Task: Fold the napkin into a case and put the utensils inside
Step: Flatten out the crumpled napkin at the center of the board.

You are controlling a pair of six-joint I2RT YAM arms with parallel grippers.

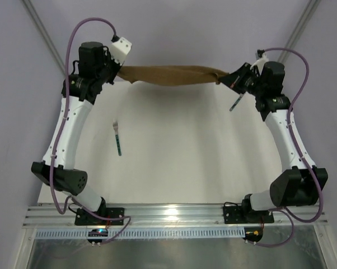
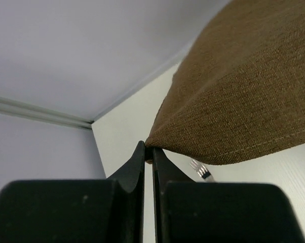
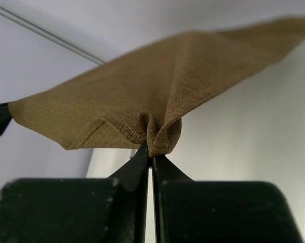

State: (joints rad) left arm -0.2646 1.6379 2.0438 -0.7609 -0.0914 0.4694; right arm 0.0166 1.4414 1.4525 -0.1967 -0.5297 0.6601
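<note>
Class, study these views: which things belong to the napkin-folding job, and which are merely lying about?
Belongs to the job:
- napkin, held up between the left hand and right hand
- fork, lying on the table
- knife, partly hidden by the right arm

Merely there:
- the table itself
- metal rail at its near edge

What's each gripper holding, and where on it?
Both hold the napkin: left gripper pinches a corner, right gripper a bunched bit at the opposite end.
</note>
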